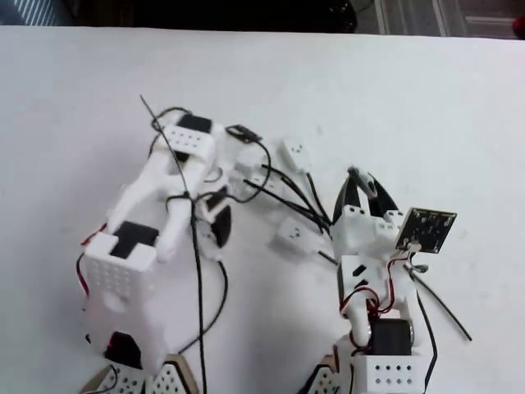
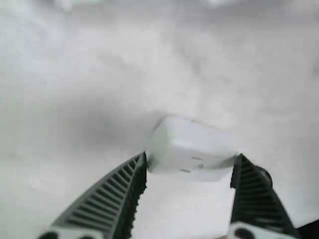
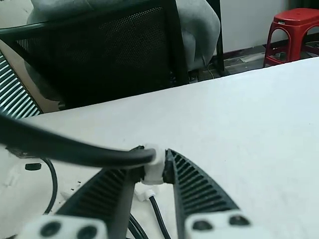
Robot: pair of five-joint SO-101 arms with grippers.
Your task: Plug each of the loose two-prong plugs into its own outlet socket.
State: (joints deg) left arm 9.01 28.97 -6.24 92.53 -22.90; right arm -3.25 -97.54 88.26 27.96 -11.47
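Outlet socket (image 2: 192, 147) and plug each sit at a gripper over the white table (image 1: 426, 98). In the high view, find the right arm (image 1: 369, 238) at 3 o'clock of the left arm (image 1: 164, 205). A further white block (image 1: 297, 232) lies between them among black leads.

The left gripper (image 2: 192, 159) is spread wide, with one ribbed finger on each side of the socket. Both fingers touch it. The socket is a rounded white block held above the table, with two short marks (image 2: 192, 164), probably its slots, facing the left wrist camera.

The right gripper (image 3: 155, 158) is clenched on the plug (image 3: 152, 172), a small white body whose black cable (image 3: 75, 147) leaves crosswise to the fingers. Its prongs are hidden, so you cannot confirm their heading.

Judge the coming move as travel toward 9 o'clock: the right arm carries the plug and the left arm steadies the socket. Align prongs with slots before pressing.
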